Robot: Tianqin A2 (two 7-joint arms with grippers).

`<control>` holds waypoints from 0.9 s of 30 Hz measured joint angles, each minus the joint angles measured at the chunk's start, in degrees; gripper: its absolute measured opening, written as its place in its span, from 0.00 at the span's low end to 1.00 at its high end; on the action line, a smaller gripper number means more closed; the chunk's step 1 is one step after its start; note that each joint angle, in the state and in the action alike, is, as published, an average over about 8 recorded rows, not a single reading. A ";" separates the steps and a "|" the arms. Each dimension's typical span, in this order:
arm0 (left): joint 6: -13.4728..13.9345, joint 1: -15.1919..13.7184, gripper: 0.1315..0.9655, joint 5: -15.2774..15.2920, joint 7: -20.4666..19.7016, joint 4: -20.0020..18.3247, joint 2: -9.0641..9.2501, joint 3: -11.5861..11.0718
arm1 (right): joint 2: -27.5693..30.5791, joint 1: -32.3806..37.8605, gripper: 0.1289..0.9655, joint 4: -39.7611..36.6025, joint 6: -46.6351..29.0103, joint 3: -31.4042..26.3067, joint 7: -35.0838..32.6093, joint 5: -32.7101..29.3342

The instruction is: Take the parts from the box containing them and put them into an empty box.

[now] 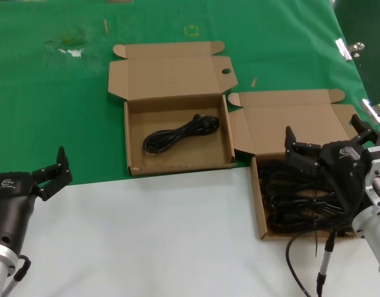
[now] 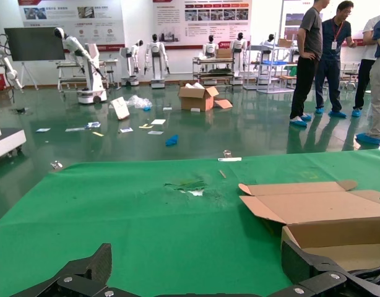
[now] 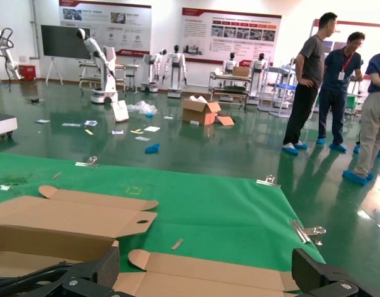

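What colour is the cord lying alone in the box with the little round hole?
Black. The cord shows best in the head view.

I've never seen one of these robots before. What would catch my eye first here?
Two open cardboard boxes on a green cloth: the box with a round hole in its lid holds a single black cord, while the box to the robot's right is heaped with cords. The right gripper hangs open over that heap; the left gripper waits open, off to the left.

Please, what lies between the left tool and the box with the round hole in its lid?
In the head view, only bare white table surface and green cloth lie between the left tool and the holed-lid box.
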 joint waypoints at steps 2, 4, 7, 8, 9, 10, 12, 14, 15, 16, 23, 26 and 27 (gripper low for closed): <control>0.00 0.00 1.00 0.00 0.00 0.00 0.00 0.00 | 0.00 0.00 1.00 0.00 0.00 0.00 0.00 0.00; 0.00 0.00 1.00 0.00 0.00 0.00 0.00 0.00 | 0.00 0.00 1.00 0.00 0.00 0.00 0.00 0.00; 0.00 0.00 1.00 0.00 0.00 0.00 0.00 0.00 | 0.00 0.00 1.00 0.00 0.00 0.00 0.00 0.00; 0.00 0.00 1.00 0.00 0.00 0.00 0.00 0.00 | 0.00 0.00 1.00 0.00 0.00 0.00 0.00 0.00; 0.00 0.00 1.00 0.00 0.00 0.00 0.00 0.00 | 0.00 0.00 1.00 0.00 0.00 0.00 0.00 0.00; 0.00 0.00 1.00 0.00 0.00 0.00 0.00 0.00 | 0.00 0.00 1.00 0.00 0.00 0.00 0.00 0.00; 0.00 0.00 1.00 0.00 0.00 0.00 0.00 0.00 | 0.00 0.00 1.00 0.00 0.00 0.00 0.00 0.00; 0.00 0.00 1.00 0.00 0.00 0.00 0.00 0.00 | 0.00 0.00 1.00 0.00 0.00 0.00 0.00 0.00; 0.00 0.00 1.00 0.00 0.00 0.00 0.00 0.00 | 0.00 0.00 1.00 0.00 0.00 0.00 0.00 0.00; 0.00 0.00 1.00 0.00 0.00 0.00 0.00 0.00 | 0.00 0.00 1.00 0.00 0.00 0.00 0.00 0.00; 0.00 0.00 1.00 0.00 0.03 0.00 0.00 0.00 | 0.00 0.00 1.00 0.00 0.00 0.00 0.00 0.00; 0.00 0.00 1.00 0.00 0.04 0.00 0.00 0.00 | 0.00 0.00 1.00 0.00 0.00 0.00 0.00 0.00; 0.00 0.00 1.00 0.00 0.03 0.00 0.00 0.00 | 0.00 0.00 1.00 0.00 0.00 0.00 0.00 0.00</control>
